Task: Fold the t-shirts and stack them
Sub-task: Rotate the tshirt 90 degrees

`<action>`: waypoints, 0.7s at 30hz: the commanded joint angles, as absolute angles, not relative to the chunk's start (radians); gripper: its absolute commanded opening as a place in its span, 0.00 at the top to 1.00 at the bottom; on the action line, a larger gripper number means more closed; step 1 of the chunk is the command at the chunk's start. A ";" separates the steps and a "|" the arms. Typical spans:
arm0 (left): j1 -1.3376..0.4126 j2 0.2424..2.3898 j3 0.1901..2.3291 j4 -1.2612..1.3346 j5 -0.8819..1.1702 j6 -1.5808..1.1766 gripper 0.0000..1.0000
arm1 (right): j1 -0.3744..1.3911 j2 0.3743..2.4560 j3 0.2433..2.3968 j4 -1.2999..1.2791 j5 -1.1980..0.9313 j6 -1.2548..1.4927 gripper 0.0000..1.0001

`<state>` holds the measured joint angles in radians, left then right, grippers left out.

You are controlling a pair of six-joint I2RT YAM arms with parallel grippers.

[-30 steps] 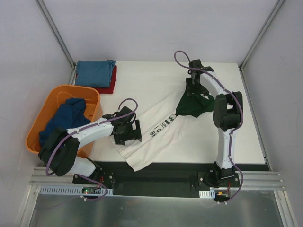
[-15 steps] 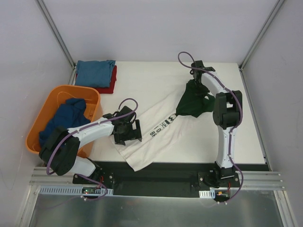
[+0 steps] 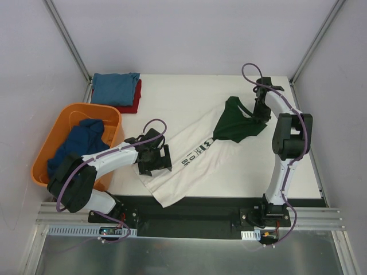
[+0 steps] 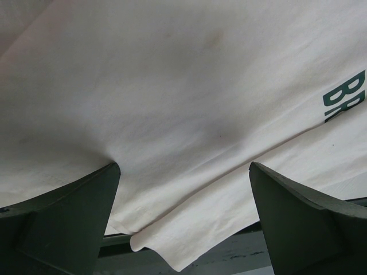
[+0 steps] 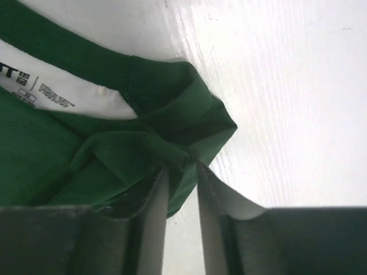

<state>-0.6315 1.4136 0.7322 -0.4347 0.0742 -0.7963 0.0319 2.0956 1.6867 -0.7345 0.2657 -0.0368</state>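
1. The cream t-shirt [image 3: 189, 166] lies stretched in a long diagonal band across the white bench [image 3: 183, 91], from the near edge by the left arm up toward the far right. Its dark green neck end [image 3: 235, 127] is loosely bunched on the bench.
2. In the left wrist view the cream t-shirt [image 4: 172, 103] shows smooth cloth with soft creases and a doubled hem edge hanging at the bottom.
3. Writing: green letters "BR" run off the right edge of the left wrist view. In the right wrist view a white neck label [image 5: 54, 100] seems to read "PEANUTS" – the rest is too small to read. From above, the dark print along the shirt is not legible.
4. The left tool [image 3: 155, 163] sits on the near cream end, its jaws wide apart; one finger [image 4: 69, 217] dents the cloth.
5. The right tool [image 3: 261, 112] has its jaws slightly apart at the green neck end [image 5: 86, 160], not pinching it.
6. A folded blue t-shirt [image 3: 116, 87] rests on a red t-shirt [image 3: 133, 102] in the far left corner, well apart from both tools.
7. A navy t-shirt [image 3: 80, 143] lies crumpled in the orange basket [image 3: 54, 134] – just beside the left arm.
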 commanded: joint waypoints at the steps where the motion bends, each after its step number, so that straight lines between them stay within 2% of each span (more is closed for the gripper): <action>1: -0.635 1.470 0.666 -0.477 0.078 -0.810 0.01 | 0.015 2.068 1.750 -0.758 0.265 -0.028 0.59; 2: -0.635 1.470 0.666 -0.477 0.077 -0.808 0.01 | 0.014 2.066 1.764 -0.768 0.270 -0.038 0.39; 3: -0.635 1.467 0.669 -0.477 0.078 -0.807 0.01 | 0.012 2.066 1.797 -0.793 0.273 -0.041 0.34; 5: -0.635 1.470 0.672 -0.477 0.080 -0.804 0.01 | 0.014 2.054 1.821 -0.817 0.261 -0.054 0.25; 9: -0.635 1.468 0.683 -0.477 0.078 -0.796 0.01 | 0.017 1.968 1.778 -0.816 0.129 -0.058 0.19; 16: -0.635 1.459 0.690 -0.477 0.083 -0.784 0.01 | 0.057 1.663 1.404 -0.651 -0.181 0.075 0.19; 17: -0.635 1.460 0.690 -0.477 0.086 -0.785 0.01 | 0.064 1.640 1.317 -0.634 -0.193 0.101 0.23; 21: -0.635 1.450 0.690 -0.477 0.090 -0.776 0.01 | 0.126 1.591 1.191 -0.601 -0.249 0.164 0.36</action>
<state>-0.6315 1.4136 0.7345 -0.4374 0.0746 -0.7948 0.0700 1.6268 1.2922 -0.6640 -0.1276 0.0635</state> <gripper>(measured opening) 0.993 0.690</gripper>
